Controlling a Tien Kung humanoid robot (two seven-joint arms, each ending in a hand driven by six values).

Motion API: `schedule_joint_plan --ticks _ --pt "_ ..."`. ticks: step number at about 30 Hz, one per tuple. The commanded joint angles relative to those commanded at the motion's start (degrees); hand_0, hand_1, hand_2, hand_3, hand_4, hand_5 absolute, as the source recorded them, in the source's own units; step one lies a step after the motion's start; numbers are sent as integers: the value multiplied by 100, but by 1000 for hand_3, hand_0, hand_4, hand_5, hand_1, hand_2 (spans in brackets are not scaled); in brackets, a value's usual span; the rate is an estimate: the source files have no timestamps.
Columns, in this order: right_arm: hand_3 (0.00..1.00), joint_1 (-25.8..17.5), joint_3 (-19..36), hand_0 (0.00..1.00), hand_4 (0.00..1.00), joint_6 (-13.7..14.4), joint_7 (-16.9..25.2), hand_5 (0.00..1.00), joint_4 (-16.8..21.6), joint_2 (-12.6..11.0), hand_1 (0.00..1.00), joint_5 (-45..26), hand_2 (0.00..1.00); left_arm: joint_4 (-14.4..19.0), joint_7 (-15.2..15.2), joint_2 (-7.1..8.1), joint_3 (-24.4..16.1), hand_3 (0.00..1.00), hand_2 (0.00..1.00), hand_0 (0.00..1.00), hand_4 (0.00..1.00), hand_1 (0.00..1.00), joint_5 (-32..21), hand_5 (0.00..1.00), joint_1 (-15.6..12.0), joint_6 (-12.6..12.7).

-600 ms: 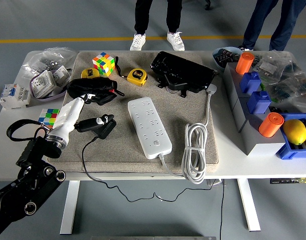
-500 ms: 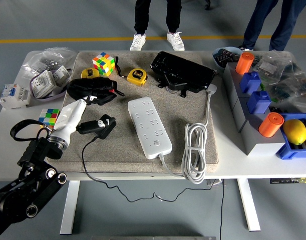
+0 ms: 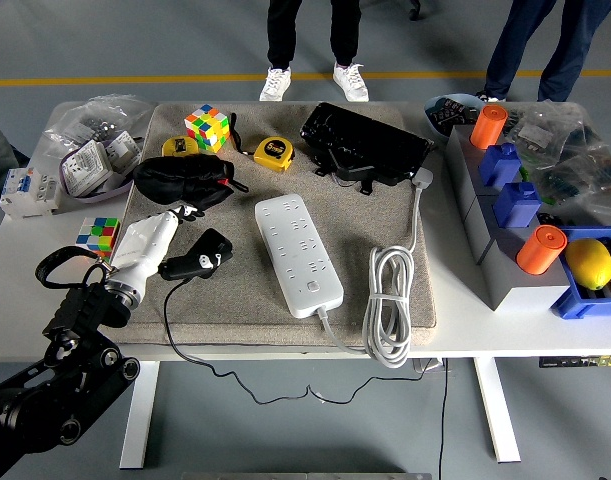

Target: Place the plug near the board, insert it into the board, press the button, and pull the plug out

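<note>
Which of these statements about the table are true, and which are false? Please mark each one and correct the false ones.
1. The black plug lies on the grey mat, to the left of the white power strip. True.
2. The plug is already inserted in the power strip. False: it lies apart from the strip, with its black cable running off the table's near edge.
3. The left hand is at the plug, with its fingers against it. True.
4. The right hand is pressing the strip's button. False: no right hand is in view.
5. A lemon sits in a blue bin at the right side. True.
6. Both Rubik's cubes lie on the mat. False: one cube lies on the bare table.
</note>
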State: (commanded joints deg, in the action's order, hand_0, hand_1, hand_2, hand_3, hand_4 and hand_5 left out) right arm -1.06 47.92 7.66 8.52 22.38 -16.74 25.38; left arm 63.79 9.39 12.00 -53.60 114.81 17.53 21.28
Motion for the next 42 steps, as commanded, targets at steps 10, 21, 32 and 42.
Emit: schedule_joint_plan --ticks 10,21,32,42 --pt "546 -15 2 605 766 8 8 276 4 -14 616 13 560 -158 20 -57 87 696 585 579 998 584 75 563 30 61" --pt "546 -24 18 604 766 15 15 274 9 10 615 16 560 -340 -10 -128 99 639 485 446 998 478 56 457 49 134" --pt "545 -25 83 604 764 27 26 273 28 27 613 49 560 -475 -25 -200 118 534 419 367 998 388 87 326 105 262" --pt "545 -28 103 605 764 35 36 272 47 37 613 74 560 -512 -208 -236 127 519 408 314 979 358 -14 244 120 562"
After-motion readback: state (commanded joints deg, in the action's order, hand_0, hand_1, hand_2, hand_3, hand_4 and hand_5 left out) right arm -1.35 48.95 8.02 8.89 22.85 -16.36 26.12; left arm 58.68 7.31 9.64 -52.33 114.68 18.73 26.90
